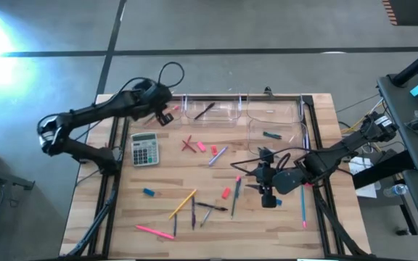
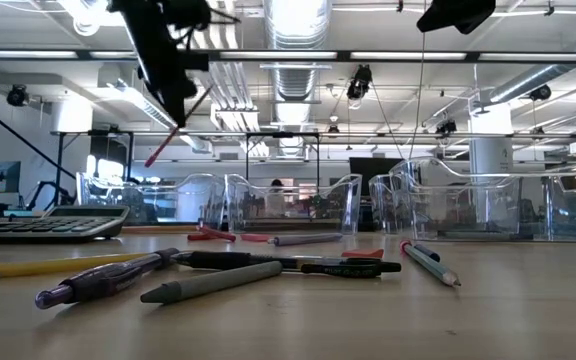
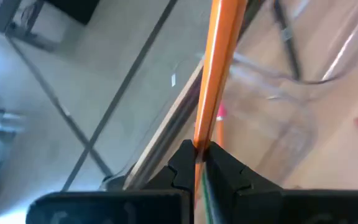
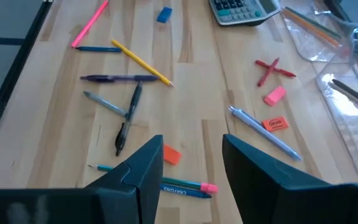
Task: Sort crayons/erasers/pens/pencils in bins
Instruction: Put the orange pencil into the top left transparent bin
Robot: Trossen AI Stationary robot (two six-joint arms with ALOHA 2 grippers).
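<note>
Bins are ranged along the table's far edge and right side, with pens and erasers scattered toward the near edge. An orange pencil is clamped in the left gripper at the far-left corner. The right gripper, fingers apart and empty, is held over the near-right area.

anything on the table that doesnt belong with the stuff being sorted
Yes: a grey calculator lies on the table's left side among the loose pens, pencils and erasers, just in front of the bins. It fits none of the kinds being sorted.
</note>
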